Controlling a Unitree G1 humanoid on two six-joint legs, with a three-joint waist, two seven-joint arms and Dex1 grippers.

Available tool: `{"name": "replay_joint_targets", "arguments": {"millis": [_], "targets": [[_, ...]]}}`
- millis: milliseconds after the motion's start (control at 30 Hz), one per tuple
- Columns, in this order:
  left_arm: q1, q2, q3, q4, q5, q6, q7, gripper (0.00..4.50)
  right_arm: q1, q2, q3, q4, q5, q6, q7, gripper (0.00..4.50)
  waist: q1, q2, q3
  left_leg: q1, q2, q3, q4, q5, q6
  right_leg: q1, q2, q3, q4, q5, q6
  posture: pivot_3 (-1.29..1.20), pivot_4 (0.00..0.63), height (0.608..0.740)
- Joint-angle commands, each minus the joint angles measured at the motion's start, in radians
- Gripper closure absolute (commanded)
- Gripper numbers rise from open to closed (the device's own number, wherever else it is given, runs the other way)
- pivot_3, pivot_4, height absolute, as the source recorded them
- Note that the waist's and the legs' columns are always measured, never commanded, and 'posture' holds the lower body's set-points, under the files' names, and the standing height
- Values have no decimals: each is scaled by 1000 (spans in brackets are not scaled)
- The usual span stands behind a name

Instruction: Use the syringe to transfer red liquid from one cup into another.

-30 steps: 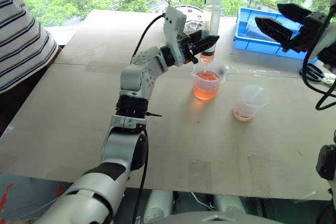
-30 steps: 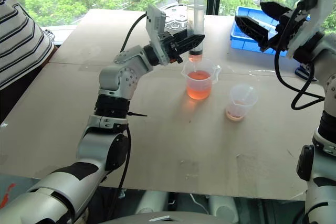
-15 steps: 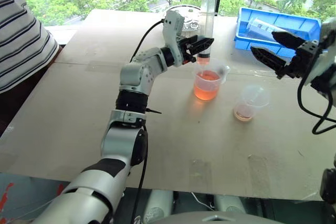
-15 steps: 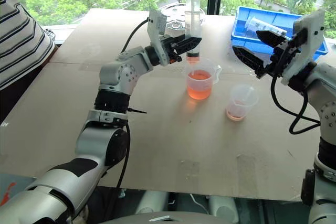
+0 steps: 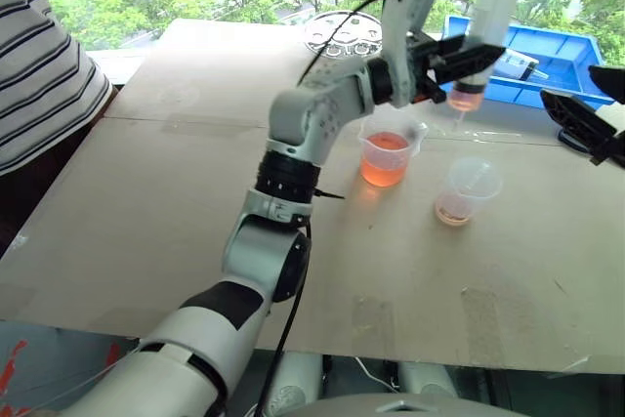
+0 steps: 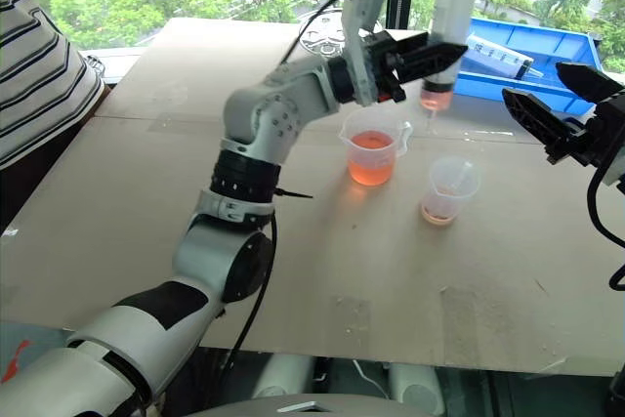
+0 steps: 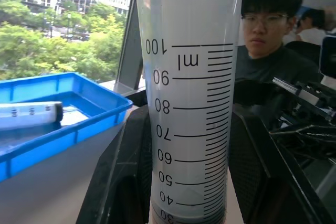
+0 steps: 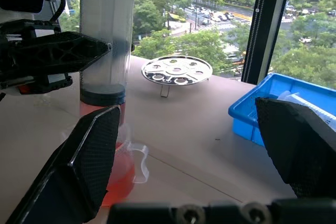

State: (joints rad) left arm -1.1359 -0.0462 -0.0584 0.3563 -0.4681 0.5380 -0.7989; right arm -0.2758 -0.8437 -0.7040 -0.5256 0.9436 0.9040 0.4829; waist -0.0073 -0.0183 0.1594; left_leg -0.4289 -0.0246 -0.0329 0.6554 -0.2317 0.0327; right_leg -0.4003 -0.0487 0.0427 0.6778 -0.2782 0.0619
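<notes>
My left gripper (image 5: 457,54) is shut on the syringe (image 5: 480,36), a wide clear barrel with bold scale marks (image 7: 191,103), and holds it upright. Red liquid (image 5: 466,98) fills the syringe's lowest part under the dark seal. Its tip hangs in the air to the right of the handled beaker (image 5: 387,156), above and slightly behind the small cup (image 5: 466,191). The beaker holds orange-red liquid; the small cup has a thin layer at its bottom. My right gripper (image 6: 535,85) is open and empty at the right, level with the syringe, its black fingers (image 8: 89,161) spread wide.
A blue bin (image 5: 557,46) at the back right holds another syringe (image 6: 498,54). A round metal rack (image 5: 342,36) stands at the back. A person in a striped shirt (image 5: 39,75) stands at the table's left; another person (image 7: 270,30) shows behind in the left wrist view.
The left gripper has carried the syringe to the right and a little up, from over the beaker toward the small cup. The right gripper has drawn back toward the right edge, still open.
</notes>
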Motion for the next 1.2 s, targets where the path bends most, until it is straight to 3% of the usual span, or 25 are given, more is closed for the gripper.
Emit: {"name": "replay_joint_targets", "arguments": {"millis": [33, 367, 733, 1067, 1133, 1200], "targets": [[61, -60, -71, 69, 93, -279, -55, 3108, 11, -45, -78, -31, 57, 32, -40, 53, -1, 0, 0, 0, 0, 0, 0, 0, 0, 0, 0, 0, 0, 0, 0, 0, 150, 740], [121, -164, -146, 313, 220, -620, -97, 3108, -35, -139, -98, -15, 258, 110, -175, 53, 0, 0, 0, 0, 0, 1, 0, 0, 1, 1, 0, 1, 0, 0, 0, 0, 150, 740], [126, -218, -170, 354, 221, -663, -105, 3108, -139, -268, -5, 64, 387, 118, -191, 53, 1, 0, 0, -1, 0, 0, 0, 0, 1, 1, 0, 0, -1, 0, 0, 0, 150, 740], [163, -221, -219, 310, 213, -649, -126, 3108, -192, -293, 138, 124, 317, 94, -140, 53, 1, 1, 0, -1, 0, 0, 1, 0, 1, 0, 0, 0, 0, 0, 0, 0, 150, 740], [165, -217, -223, 307, 209, -644, -125, 3108, -193, -296, 138, 137, 302, 93, -129, 284, 1, 0, 0, -1, 0, 0, 1, 0, 1, 0, 0, 0, -1, 0, 0, 0, 150, 740], [167, -216, -226, 306, 207, -641, -125, 3108, -188, -300, 132, 143, 287, 96, -115, 1156, 2, 0, 0, -1, 0, 0, 1, 0, 1, 0, 0, 0, 0, 0, 0, 0, 150, 740]]}}
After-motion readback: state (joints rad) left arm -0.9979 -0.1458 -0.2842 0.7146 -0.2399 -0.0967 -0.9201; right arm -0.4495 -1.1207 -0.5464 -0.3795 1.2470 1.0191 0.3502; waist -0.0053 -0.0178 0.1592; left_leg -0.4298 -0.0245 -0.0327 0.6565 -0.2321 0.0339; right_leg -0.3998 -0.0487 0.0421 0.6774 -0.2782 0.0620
